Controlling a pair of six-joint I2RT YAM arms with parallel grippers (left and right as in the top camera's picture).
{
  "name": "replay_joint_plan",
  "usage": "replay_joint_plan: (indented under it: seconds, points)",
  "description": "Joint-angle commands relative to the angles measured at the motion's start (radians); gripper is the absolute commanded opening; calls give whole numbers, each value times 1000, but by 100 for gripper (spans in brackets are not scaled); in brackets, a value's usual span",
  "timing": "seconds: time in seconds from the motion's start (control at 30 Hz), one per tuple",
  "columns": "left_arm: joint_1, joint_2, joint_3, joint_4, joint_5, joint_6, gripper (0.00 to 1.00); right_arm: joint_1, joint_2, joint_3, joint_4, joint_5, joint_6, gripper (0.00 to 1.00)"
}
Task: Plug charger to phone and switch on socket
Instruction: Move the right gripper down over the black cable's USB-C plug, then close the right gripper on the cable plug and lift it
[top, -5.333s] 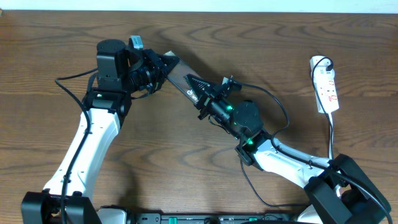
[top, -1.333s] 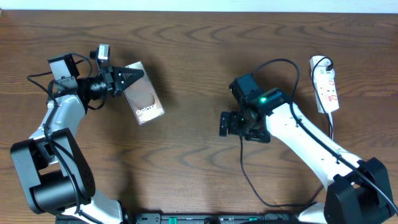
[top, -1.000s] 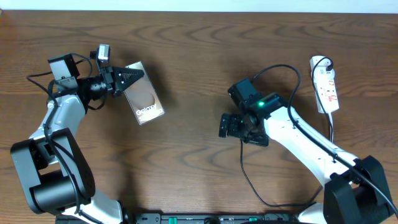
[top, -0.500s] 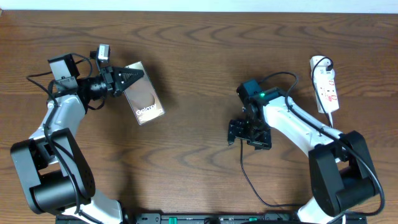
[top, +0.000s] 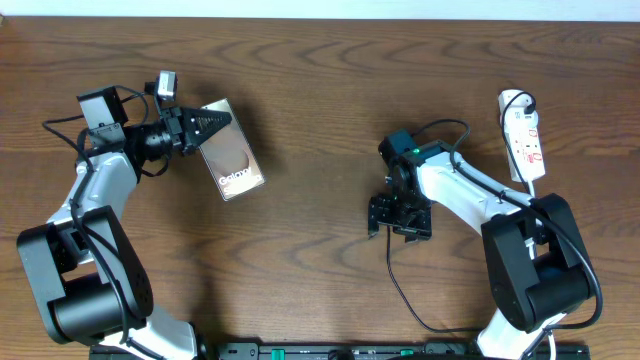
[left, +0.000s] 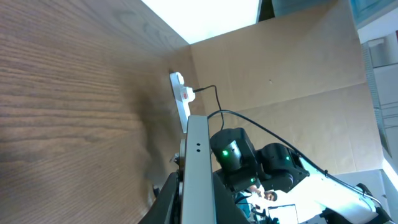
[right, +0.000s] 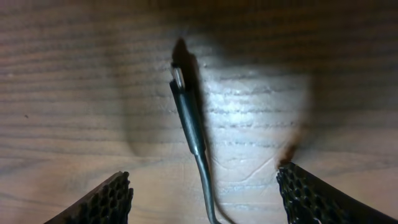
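Note:
The phone (top: 233, 158), a light pinkish glossy slab with white "Galaxy" lettering, is held at its top edge, left of centre, by my left gripper (top: 216, 122), which is shut on it. In the left wrist view the phone (left: 198, 163) shows edge-on as a grey bar between the fingers (left: 165, 200). The charger (right: 188, 115) lies on the wood with its small connector tip pointing away. My right gripper (right: 208, 199) hangs over it, open, with one finger on each side of the cable and touching neither. From above, the right gripper (top: 400, 220) points straight down. The socket (top: 524, 136) lies at the far right.
The charger's thin black cable (top: 398, 285) runs from under the right gripper toward the table's near edge. A dark plug sits in the socket's far end (top: 523, 101). In the left wrist view the socket (left: 181, 98) and the right arm (left: 245, 155) lie beyond the phone.
My right gripper has shifted right and toward the near edge, settling over the charger tip, and its jaws have opened. The left arm and phone have moved left and a little lower.

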Motion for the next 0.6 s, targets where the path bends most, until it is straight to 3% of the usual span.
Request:
replay_joint_plan:
  seconds: [0.0, 0.33, 0.57]
  points:
    - [4, 5, -3, 0, 50, 18, 7, -9, 4, 1, 18, 18, -48, 72]
    - [4, 5, -3, 0, 50, 17, 8, -21, 28, 68, -23, 40, -119, 73]
    - [4, 5, -3, 0, 50, 17, 7, -28, 150, 193, -125, 64, -152, 61]
